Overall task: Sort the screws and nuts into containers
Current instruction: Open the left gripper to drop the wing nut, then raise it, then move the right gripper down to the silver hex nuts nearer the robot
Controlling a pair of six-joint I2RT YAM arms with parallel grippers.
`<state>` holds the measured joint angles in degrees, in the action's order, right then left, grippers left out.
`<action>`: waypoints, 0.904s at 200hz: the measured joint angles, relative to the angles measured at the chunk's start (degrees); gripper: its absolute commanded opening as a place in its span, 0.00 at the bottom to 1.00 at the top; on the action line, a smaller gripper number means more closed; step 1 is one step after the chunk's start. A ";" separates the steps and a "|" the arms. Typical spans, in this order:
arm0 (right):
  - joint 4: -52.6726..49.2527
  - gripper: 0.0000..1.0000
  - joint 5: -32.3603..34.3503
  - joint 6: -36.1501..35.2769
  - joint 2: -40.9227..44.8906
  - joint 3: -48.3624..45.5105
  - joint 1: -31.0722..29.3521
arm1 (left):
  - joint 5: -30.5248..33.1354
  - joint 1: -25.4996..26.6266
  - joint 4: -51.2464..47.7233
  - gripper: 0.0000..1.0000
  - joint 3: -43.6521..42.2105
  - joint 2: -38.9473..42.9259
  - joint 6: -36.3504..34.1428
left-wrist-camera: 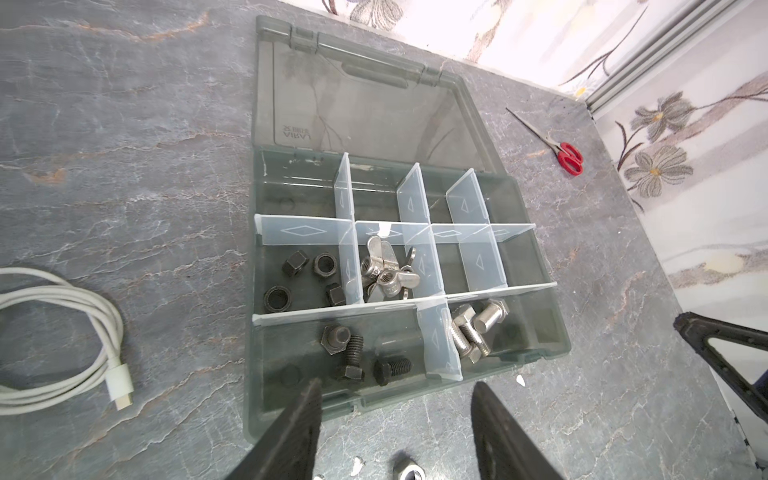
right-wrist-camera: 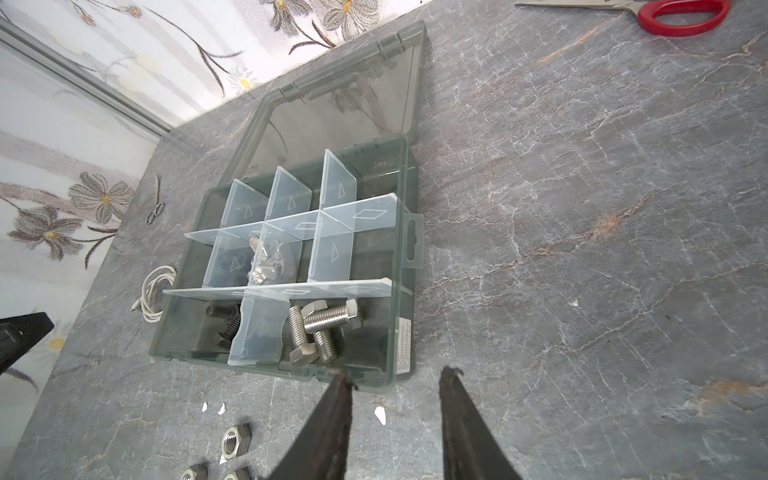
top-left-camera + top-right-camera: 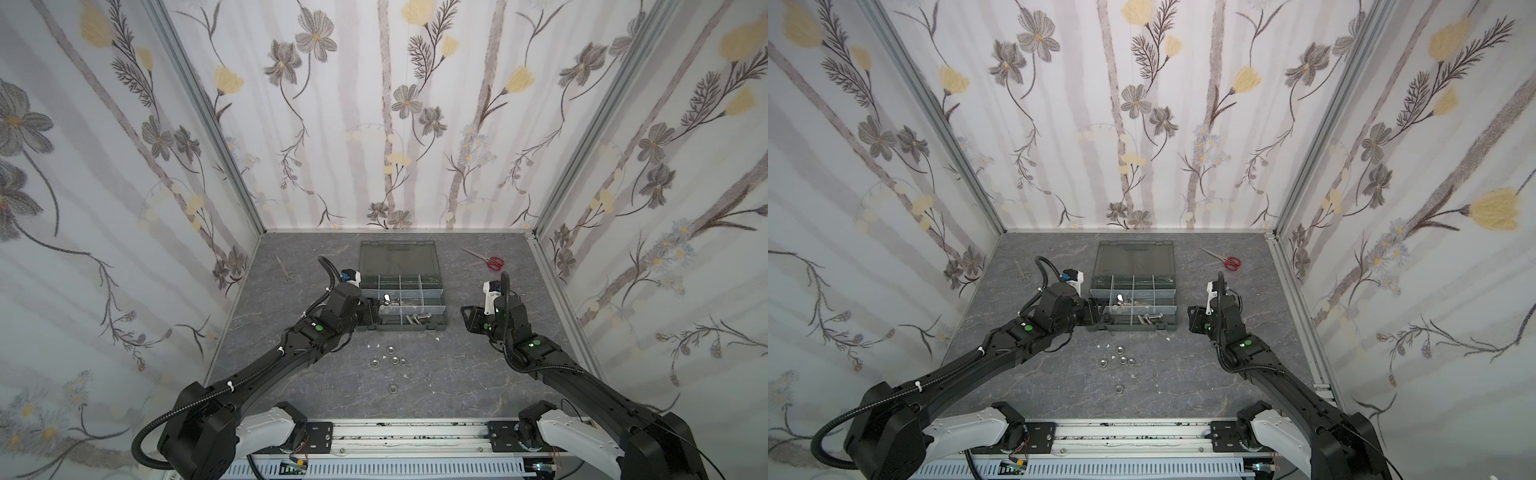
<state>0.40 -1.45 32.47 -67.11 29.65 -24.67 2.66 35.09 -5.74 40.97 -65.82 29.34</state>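
Note:
The dark grey organizer case (image 3: 443,309) lies open, its smoky lid (image 3: 399,257) flat behind it. Its containers hold black screws (image 1: 353,353), silver screws (image 1: 478,328), black nuts (image 1: 299,274) and wing nuts (image 1: 386,270). Several silver nuts (image 3: 390,356) lie loose on the table in front of the case, one nut (image 3: 391,388) nearer the front edge. My left gripper (image 1: 395,388) hangs open and empty over the case's front left corner. My right gripper (image 2: 395,374) stands open and empty at the front right corner, just off the case.
Red-handled scissors (image 3: 490,261) lie at the back right and small steel scissors (image 3: 284,268) at the back left. A coiled white cable (image 1: 62,332) lies left of the case. Small white flecks (image 2: 379,415) dot the table among the nuts.

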 measured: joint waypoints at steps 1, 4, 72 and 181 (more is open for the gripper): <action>0.02 0.36 -0.04 0.04 -0.02 0.00 0.00 | 0.11 0.00 0.00 0.62 -0.17 0.22 0.09; 0.04 0.36 -0.15 0.02 -0.11 0.00 0.00 | 0.33 0.00 0.00 0.63 -0.57 0.66 0.31; 2.40 0.36 -2.75 -0.24 -1.11 -0.79 -1.60 | 3.61 -0.09 1.70 0.68 -8.44 9.51 5.25; 0.96 0.44 -7.15 -8.94 -18.36 10.32 -23.58 | 8.48 -0.09 2.51 0.72 -14.58 17.59 11.65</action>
<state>1.37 -8.60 23.53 -85.47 39.97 -48.25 11.14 35.00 -3.22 26.39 -48.23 40.99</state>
